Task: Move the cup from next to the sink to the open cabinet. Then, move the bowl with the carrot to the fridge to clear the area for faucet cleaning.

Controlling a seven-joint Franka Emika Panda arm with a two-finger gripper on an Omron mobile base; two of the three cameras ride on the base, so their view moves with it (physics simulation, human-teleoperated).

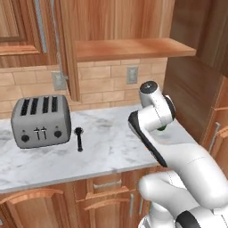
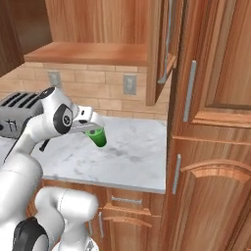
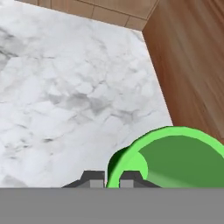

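My gripper [image 2: 93, 128] is shut on the rim of the bright green cup [image 2: 98, 137], which hangs a little above the white marble counter [image 2: 127, 157]. In the hand view the cup [image 3: 175, 157] sits at the lower right, with one fingertip on each side of its wall and my gripper [image 3: 113, 178] at the bottom edge. A sliver of the cup [image 1: 162, 128] peeks out behind my forearm. Above and behind it is the open cabinet with its wooden shelf [image 1: 133, 48] [image 2: 88, 51] and swung-out door [image 2: 166, 44]. The sink, bowl, carrot, fridge and faucet are out of view.
A silver four-slot toaster [image 1: 41, 120] and a black utensil [image 1: 79, 138] lie on the counter to the left. A tall wooden cabinet wall [image 2: 215, 122] [image 3: 197, 65] closes the counter's right end. A wall outlet [image 1: 132, 75] sits on the brick backsplash.
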